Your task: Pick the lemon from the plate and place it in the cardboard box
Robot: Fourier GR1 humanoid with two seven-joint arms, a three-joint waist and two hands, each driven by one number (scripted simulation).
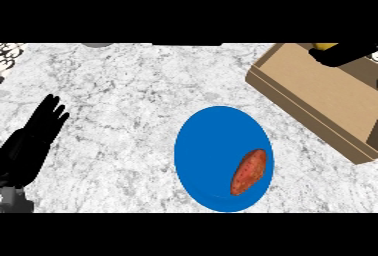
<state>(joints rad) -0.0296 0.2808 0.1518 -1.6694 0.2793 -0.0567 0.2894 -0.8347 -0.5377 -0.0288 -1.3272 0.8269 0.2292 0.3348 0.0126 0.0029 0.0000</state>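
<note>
- while the black right hand (341,52) curls round a small yellow lemon (322,46) at the view's top right, it hangs over the far end of the open brown cardboard box (310,95).
- only a sliver of the lemon shows beside the fingers.
- the oval blue plate (214,150) lies on the grey marbled counter (125,90), just beside the box.
- a reddish-brown sweet potato (249,172) lies on the plate's right side.
- the black left hand (37,132) rests at the left edge, fingers straight and spread.

Bare counter (133,100) left of plate (214,145)
</note>
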